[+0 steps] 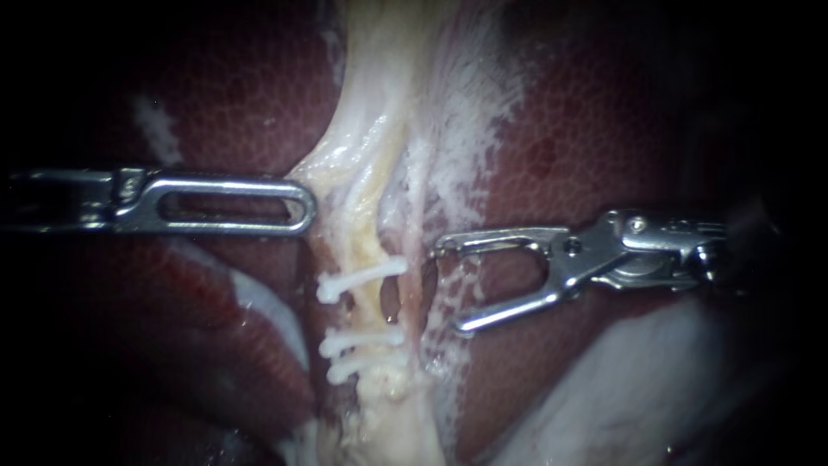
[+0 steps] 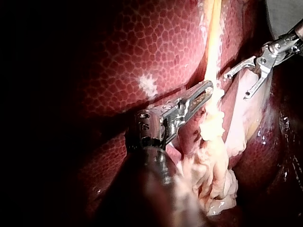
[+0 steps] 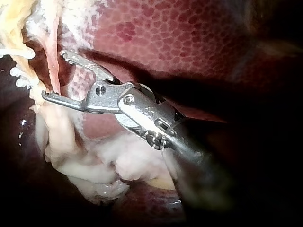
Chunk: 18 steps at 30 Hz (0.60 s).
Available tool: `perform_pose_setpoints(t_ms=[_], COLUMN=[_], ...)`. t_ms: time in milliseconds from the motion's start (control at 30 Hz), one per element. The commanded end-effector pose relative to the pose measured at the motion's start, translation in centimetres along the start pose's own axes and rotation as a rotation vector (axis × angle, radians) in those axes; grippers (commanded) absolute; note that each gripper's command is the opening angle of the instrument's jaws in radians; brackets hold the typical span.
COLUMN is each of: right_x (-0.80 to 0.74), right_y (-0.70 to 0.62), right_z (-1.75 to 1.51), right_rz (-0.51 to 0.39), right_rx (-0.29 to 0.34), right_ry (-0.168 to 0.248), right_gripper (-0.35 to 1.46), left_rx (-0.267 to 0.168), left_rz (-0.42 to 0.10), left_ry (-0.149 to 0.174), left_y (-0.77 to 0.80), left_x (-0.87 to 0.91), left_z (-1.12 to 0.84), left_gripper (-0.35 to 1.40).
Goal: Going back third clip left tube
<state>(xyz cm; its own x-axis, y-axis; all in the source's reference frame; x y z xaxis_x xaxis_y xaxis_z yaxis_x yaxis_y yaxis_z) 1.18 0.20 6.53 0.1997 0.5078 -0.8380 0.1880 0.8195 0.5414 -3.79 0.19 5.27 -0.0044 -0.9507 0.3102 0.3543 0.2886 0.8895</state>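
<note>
The right instrument (image 1: 450,286) is held with jaws open and empty, just beside the left tube (image 1: 369,229), where three white clips (image 1: 362,339) are seen (liver (image 1: 259,78) behind). The left instrument (image 1: 302,207) is shut-jawed, its tip touching pale tissue opposite.

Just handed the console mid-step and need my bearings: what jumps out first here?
Three white clips cross the pale tube at the endoscope view's centre, over dark red liver. The right instrument stands beside them, jaws wide open and empty; the left instrument meets the pale tissue above the clips.
</note>
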Motion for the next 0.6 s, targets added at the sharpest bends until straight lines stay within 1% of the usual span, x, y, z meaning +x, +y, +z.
perform_pose_setpoints(t_ms=[33,200,333,433,600], right_x=[0.03,0.23,0.36,0.42,0.43], right_y=[-0.01,-0.09,-0.14,-0.17,-0.21], right_z=[-0.04,-0.22,-0.33,-0.37,-0.38], right_rz=[-0.004,-0.021,-0.016,-0.013,-0.013], right_rx=[0.001,0.009,0.002,0.0,0.001], right_ry=[0.0,0.0,0.0,0.0,0.0], right_gripper=[0.6,0.6,0.6,0.6,0.6], left_rx=[0.0,0.0,0.0,0.0,0.0], left_rz=[0.0,0.0,0.0,0.0,0.0], left_ry=[0.0,0.0,0.0,0.0,0.0], left_y=[0.0,0.0,0.0,0.01,0.01], left_x=[0.0,0.0,0.0,0.0,0.0], left_z=[0.0,0.0,0.0,0.01,0.01], left_gripper=[-0.35,-0.35,-0.35,-0.35,-0.35])
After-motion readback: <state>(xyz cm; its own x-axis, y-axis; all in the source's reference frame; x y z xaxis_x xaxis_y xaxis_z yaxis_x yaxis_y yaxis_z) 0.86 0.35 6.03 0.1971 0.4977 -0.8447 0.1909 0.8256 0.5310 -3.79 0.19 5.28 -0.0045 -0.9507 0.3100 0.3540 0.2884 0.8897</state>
